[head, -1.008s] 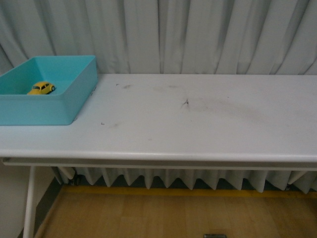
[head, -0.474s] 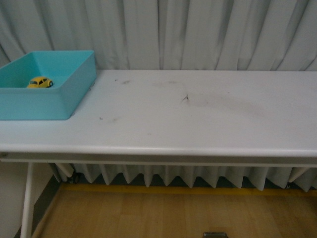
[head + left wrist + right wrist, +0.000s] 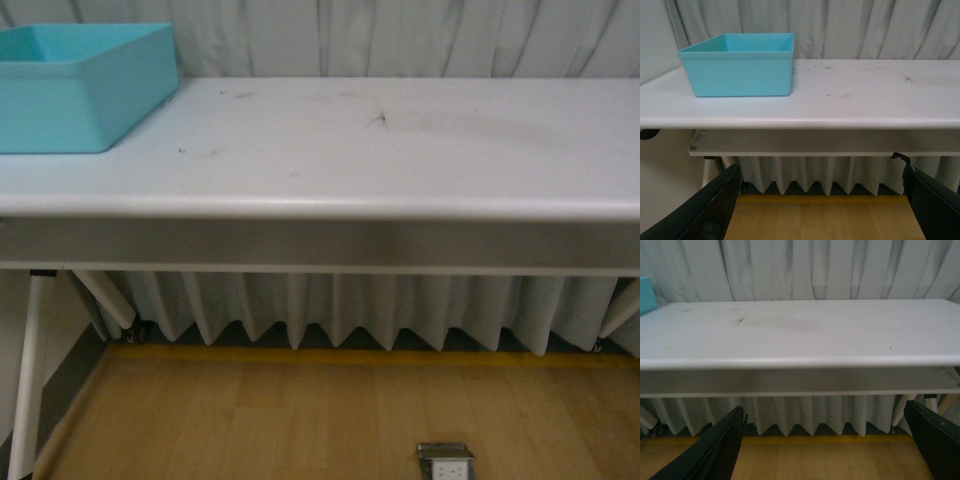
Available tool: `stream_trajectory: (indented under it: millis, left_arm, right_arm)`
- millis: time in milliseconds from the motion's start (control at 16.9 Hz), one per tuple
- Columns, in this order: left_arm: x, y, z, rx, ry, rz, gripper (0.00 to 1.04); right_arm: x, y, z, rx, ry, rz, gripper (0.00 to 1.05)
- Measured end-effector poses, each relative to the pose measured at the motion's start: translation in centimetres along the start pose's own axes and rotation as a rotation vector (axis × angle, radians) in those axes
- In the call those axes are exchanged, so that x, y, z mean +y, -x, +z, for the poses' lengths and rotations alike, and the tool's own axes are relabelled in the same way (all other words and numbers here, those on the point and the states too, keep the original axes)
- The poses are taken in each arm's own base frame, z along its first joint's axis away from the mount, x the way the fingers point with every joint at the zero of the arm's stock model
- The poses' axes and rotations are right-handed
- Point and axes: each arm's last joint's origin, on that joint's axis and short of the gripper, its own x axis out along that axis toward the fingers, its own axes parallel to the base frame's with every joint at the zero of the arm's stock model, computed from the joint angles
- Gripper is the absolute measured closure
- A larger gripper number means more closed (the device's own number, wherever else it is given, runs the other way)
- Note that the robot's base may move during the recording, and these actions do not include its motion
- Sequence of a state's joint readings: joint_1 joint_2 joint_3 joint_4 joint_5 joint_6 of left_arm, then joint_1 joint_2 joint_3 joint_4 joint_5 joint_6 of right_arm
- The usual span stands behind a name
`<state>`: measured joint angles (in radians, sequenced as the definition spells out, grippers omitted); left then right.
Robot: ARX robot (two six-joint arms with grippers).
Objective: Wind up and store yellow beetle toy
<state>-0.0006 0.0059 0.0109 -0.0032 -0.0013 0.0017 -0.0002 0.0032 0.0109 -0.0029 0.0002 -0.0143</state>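
Observation:
The yellow beetle toy is hidden in every view. A teal bin (image 3: 80, 90) stands at the table's far left, and its walls block any sight of its floor. The left wrist view shows the same teal bin (image 3: 740, 67) from the side, and a sliver of the bin (image 3: 646, 294) shows in the right wrist view. My left gripper (image 3: 822, 205) is open and empty, held low in front of the table's front edge. My right gripper (image 3: 825, 445) is likewise open and empty, below the tabletop level. Neither arm shows in the front view.
The white table (image 3: 400, 150) has smudges on its top and a rounded front edge. White table legs (image 3: 25, 380) stand at the left. Pleated curtains (image 3: 350, 310) hang behind and under it. A metal floor socket (image 3: 445, 462) sits in the wooden floor.
The front view has dropped lower: table and bin have slid up the frame, the floor fills more of it, and the yellow toy in the bin has gone out of sight.

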Motion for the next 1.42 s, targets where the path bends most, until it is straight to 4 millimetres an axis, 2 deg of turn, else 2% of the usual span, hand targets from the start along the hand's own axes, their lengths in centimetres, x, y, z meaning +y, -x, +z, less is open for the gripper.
stream_trajectory:
  millis: [1423]
  left_arm:
    - [0.0, 0.0, -0.03, 0.003, -0.001, -0.001, 0.07]
  right_arm:
    - [0.0, 0.0, -0.03, 0.003, -0.003, 0.0, 0.07]
